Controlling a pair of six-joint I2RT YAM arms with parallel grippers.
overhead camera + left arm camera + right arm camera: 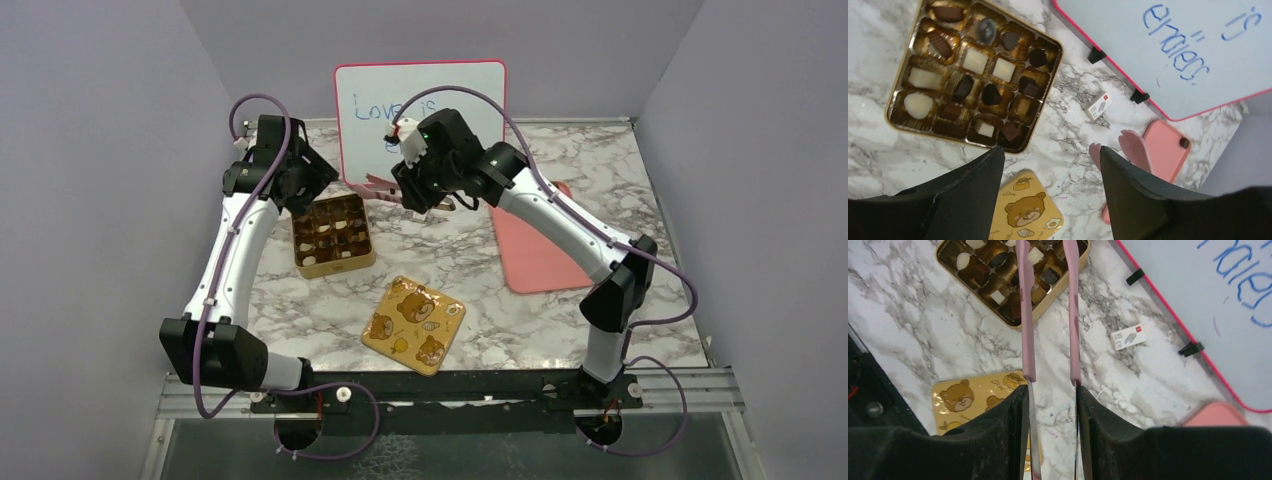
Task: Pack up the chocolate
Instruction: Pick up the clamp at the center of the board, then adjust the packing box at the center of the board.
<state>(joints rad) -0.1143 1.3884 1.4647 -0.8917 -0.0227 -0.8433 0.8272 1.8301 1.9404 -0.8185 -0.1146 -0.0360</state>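
The gold tin [333, 236] sits left of centre, with dark, brown and cream chocolate pieces [975, 60] in most of its cells; it also shows in the right wrist view [998, 275]. One dark piece [1184, 143] lies on the pink tray [1165, 152]. My right gripper [1052, 390] is shut on pink tongs [1025, 315], whose arms reach over the tin's right side. The tongs' tips [1133, 147] carry nothing that I can see. My left gripper [1050, 155] is open and empty, held high beside the tin's back left corner [300, 180].
The yellow bear lid [413, 325] lies in front of the tin. A whiteboard [420, 115] stands at the back. A small white card [1128, 336] lies near its foot. The pink tray [535, 250] lies right of centre under the right arm.
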